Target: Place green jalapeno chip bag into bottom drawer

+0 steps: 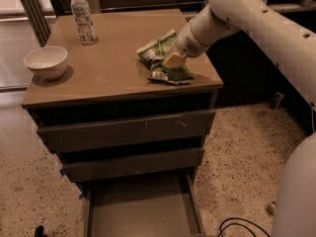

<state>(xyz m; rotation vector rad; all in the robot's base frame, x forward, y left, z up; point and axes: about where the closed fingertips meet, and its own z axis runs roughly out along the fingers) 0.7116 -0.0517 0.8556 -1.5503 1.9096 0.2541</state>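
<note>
The green jalapeno chip bag [158, 49] lies crumpled on the right part of the cabinet top [113, 53], near its front edge. My gripper [173, 60], on a white arm reaching in from the upper right, is down on the middle of the bag and covers part of it. The bag rests on the top. The bottom drawer [140, 211] is pulled open at floor level below the cabinet front, and its flat grey floor holds nothing.
A white bowl [46, 61] sits at the left front of the top and a clear bottle [82, 19] with a white label stands at the back left. The two upper drawers [126, 132] are closed. A black cable [242, 226] lies on the speckled floor at the right.
</note>
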